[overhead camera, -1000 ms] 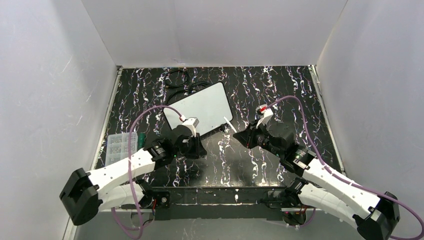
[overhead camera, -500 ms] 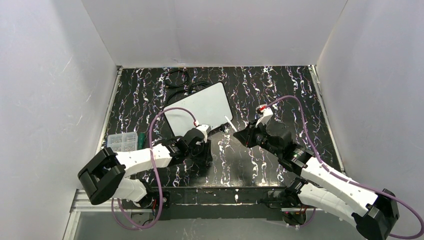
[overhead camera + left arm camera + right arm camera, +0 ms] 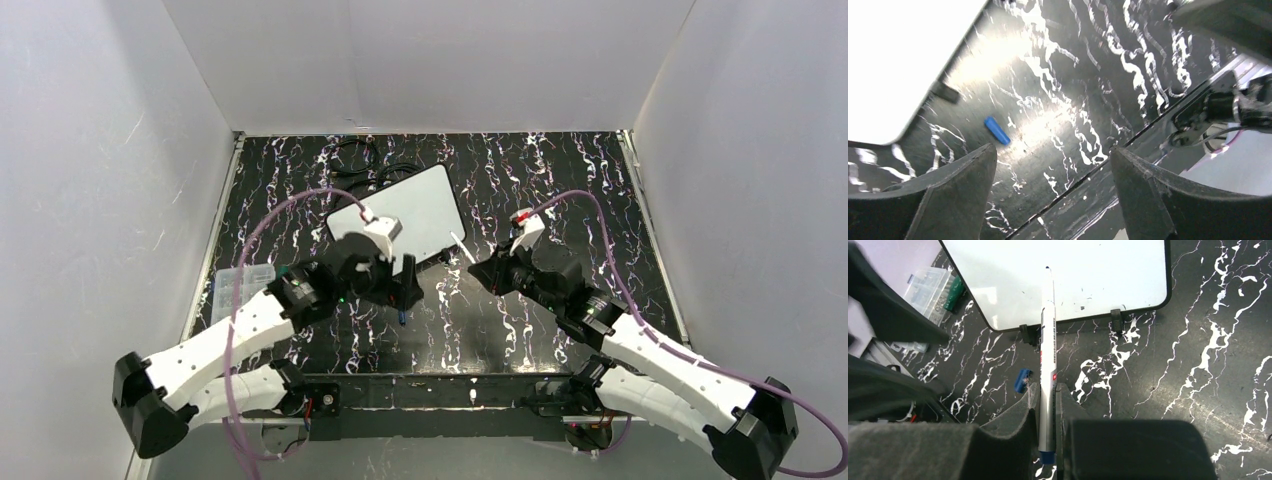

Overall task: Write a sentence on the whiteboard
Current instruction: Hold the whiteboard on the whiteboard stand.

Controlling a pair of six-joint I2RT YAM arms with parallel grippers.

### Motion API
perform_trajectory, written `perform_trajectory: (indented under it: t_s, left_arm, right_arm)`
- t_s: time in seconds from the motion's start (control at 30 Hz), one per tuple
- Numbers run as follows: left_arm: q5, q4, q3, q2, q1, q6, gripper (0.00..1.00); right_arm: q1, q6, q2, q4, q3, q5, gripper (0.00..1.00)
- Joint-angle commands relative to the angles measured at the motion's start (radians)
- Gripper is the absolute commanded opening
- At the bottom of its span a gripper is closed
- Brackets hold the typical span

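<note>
Whiteboard [image 3: 412, 208] on black marbled table [image 3: 560, 180], white walls [image 3: 440, 60] around

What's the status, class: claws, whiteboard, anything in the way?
Left claw open, empty. Right claw shut on uncapped marker, aimed at whiteboard. No sentence written yet. Blue cap lying loose nearby.

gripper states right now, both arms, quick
Left gripper: open, nothing between the jaws.
Right gripper: closed, holding the marker.
</note>
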Motion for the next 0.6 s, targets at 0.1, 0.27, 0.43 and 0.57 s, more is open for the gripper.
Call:
perform_trajectory:
  t_s: [0.1, 0.27, 0.43, 0.57]
  left_arm:
    - [0.149, -0.358, 0.329, -0.052, 0.302, 0.299, 0.82]
    - [0.219, -0.300, 0.360, -0.039, 0.530, 0.347, 0.82]
    - [0.323, -0.175, 0.277, -0.024, 0.727, 0.350, 0.82]
    - [0.437, -0.080, 0.228, -0.010, 0.817, 0.366, 0.77]
  right_arm:
    - [0.044, -0.092, 0.135, -0.024, 0.134, 0.038, 0.01]
    - [0.179, -0.147, 0.282, 0.001, 0.236, 0.180, 0.01]
    - [0.268, -0.173, 0.442, 0.039, 0.360, 0.240, 0.01]
    - [0.309, -0.197, 0.552, 0.059, 0.435, 0.248, 0.01]
